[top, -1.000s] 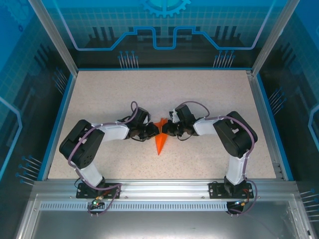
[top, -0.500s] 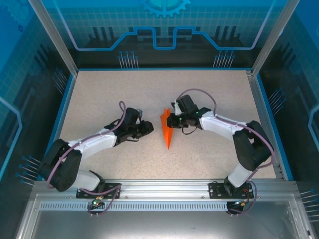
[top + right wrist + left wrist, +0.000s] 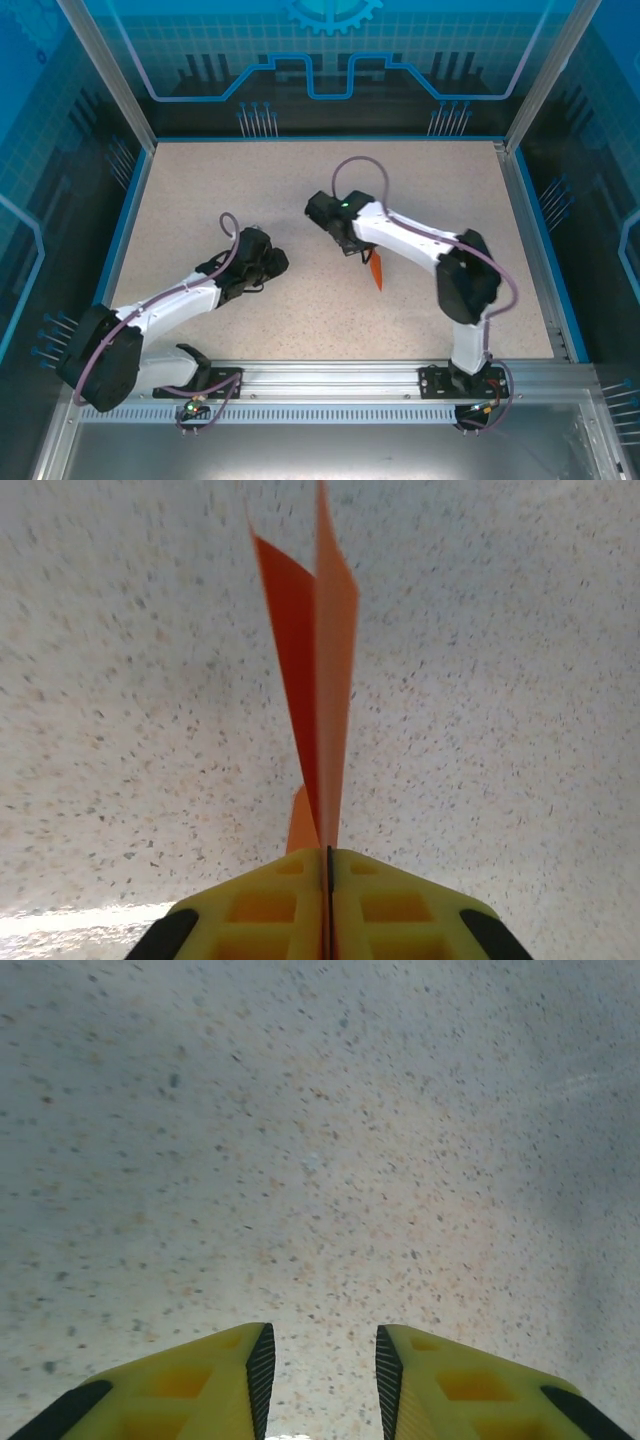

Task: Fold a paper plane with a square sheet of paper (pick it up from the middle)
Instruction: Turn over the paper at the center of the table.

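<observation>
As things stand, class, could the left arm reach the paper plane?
Probably yes. Bare table lies between the left fingers, slightly parted, and the paper plane, clamped in the right fingers. The right arm overhanging it may crowd the approach.

We are seeing the slim orange dart-shaped paper plane (image 3: 322, 670) as thin, matt paper, smooth, with a crisp centre crease. The beige speckled table top (image 3: 200, 180) is showing a matt, fine-grained finish. The yellow fingers (image 3: 190, 1390) of the left gripper (image 3: 320, 1370), and those of the right gripper (image 3: 328, 865), are reading as smooth moulded plastic with matt black tips. Along the table's near edge a silver rail (image 3: 330, 380) is gleaming like brushed metal.
</observation>
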You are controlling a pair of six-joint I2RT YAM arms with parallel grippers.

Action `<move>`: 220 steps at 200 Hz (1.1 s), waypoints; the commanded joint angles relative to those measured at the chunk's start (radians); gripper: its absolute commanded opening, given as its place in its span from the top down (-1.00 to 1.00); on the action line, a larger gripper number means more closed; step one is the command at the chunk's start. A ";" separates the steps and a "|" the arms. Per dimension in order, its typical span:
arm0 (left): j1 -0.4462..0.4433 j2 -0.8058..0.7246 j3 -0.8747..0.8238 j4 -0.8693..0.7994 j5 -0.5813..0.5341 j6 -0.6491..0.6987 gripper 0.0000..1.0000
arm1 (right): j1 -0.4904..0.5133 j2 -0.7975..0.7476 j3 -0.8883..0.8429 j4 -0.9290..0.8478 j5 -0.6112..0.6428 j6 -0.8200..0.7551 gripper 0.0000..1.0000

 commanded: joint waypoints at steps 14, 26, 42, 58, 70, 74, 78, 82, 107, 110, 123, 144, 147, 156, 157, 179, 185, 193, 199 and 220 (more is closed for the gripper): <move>0.024 -0.083 -0.052 -0.063 -0.110 -0.009 0.25 | 0.079 0.245 0.207 -0.201 0.032 0.117 0.76; 0.034 -0.112 -0.073 -0.072 -0.115 -0.024 0.23 | 0.095 0.312 0.270 -0.206 -0.010 0.117 0.74; 0.041 -0.151 -0.094 -0.084 -0.117 -0.024 0.21 | 0.116 0.354 0.330 -0.188 -0.072 0.112 0.60; 0.047 -0.185 -0.099 -0.112 -0.131 -0.025 0.16 | 0.129 0.342 0.322 -0.090 -0.188 0.063 0.45; 0.050 -0.207 -0.101 -0.126 -0.138 -0.020 0.12 | 0.131 0.310 0.291 0.005 -0.295 0.020 0.38; 0.051 -0.213 -0.102 -0.129 -0.137 -0.021 0.11 | 0.129 0.297 0.278 0.040 -0.329 0.003 0.32; 0.052 -0.218 -0.101 -0.133 -0.136 -0.021 0.10 | 0.128 0.281 0.263 0.068 -0.368 -0.011 0.25; 0.053 -0.222 -0.102 -0.136 -0.133 -0.020 0.10 | 0.127 0.264 0.249 0.098 -0.396 -0.018 0.15; 0.053 -0.235 -0.100 -0.140 -0.107 -0.023 0.07 | 0.122 0.107 0.125 0.256 -0.526 -0.081 -0.30; 0.054 -0.234 -0.100 -0.138 -0.102 -0.023 0.07 | 0.121 0.086 0.107 0.268 -0.531 -0.085 -0.36; 0.053 -0.229 -0.097 -0.129 -0.075 -0.023 0.06 | 0.099 -0.004 0.011 0.352 -0.564 -0.109 -0.44; 0.052 -0.208 -0.095 -0.083 -0.012 -0.019 0.04 | 0.006 -0.156 -0.190 0.509 -0.675 -0.112 -0.36; 0.052 -0.203 -0.094 -0.073 0.000 -0.018 0.04 | -0.014 -0.177 -0.225 0.543 -0.693 -0.109 -0.34; 0.051 -0.184 -0.092 -0.043 0.038 -0.017 0.03 | -0.079 -0.222 -0.322 0.629 -0.795 -0.101 -0.24; 0.051 -0.182 -0.091 -0.040 0.044 -0.017 0.03 | -0.087 -0.224 -0.332 0.643 -0.809 -0.100 -0.23; 0.051 -0.114 -0.074 0.024 0.144 -0.014 0.03 | -0.225 -0.222 -0.466 0.803 -1.055 -0.086 -0.06; 0.051 -0.095 -0.065 0.030 0.166 -0.013 0.03 | -0.243 -0.212 -0.471 0.815 -1.076 -0.096 -0.08; 0.050 -0.069 -0.054 0.039 0.190 -0.011 0.03 | -0.257 -0.190 -0.466 0.823 -1.102 -0.124 -0.14; 0.050 -0.051 -0.048 0.047 0.205 -0.010 0.03 | -0.264 -0.169 -0.451 0.814 -1.112 -0.135 -0.14; 0.050 -0.003 -0.035 0.065 0.239 -0.014 0.03 | -0.281 -0.077 -0.402 0.822 -1.162 -0.161 -0.14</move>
